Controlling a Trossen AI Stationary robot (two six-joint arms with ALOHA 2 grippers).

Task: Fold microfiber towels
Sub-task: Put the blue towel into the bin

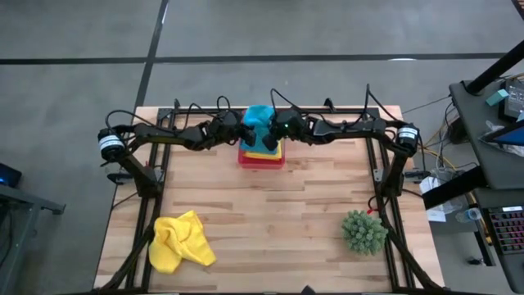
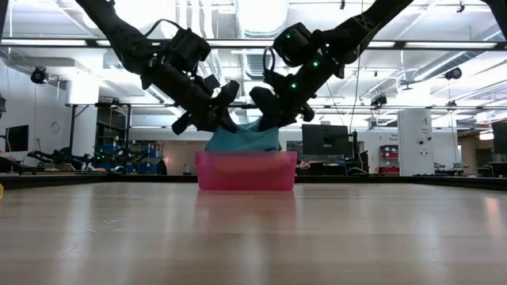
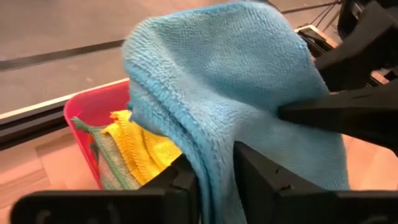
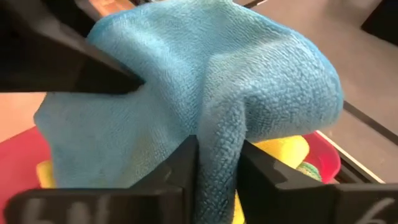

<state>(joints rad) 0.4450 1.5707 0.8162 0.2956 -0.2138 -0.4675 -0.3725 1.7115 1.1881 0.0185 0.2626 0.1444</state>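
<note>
Turquoise cloth tops the stack: from above, the blue towel (image 1: 259, 115) sits over the pink tray (image 1: 261, 158) at the table's (image 1: 270, 213) far edge, between the left pincer (image 1: 244, 133) and right pincer (image 1: 269, 136), while one yellow towel (image 1: 179, 240) lies crumpled, unfolded, near the front. Each wrist view shows narrow jaws pinching blue fabric above folded yellow and green towels. Most looks done.

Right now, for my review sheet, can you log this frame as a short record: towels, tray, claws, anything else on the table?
blue towel: draped above the pink tray, pinched from both sides
left claw: shut on a fold of the blue towel
right claw: shut on another fold of the same towel
pink tray: at the table's far edge, holding folded yellow and green cloths
yellow towel: crumpled loose at the near left
plant: near right, untouched
</note>
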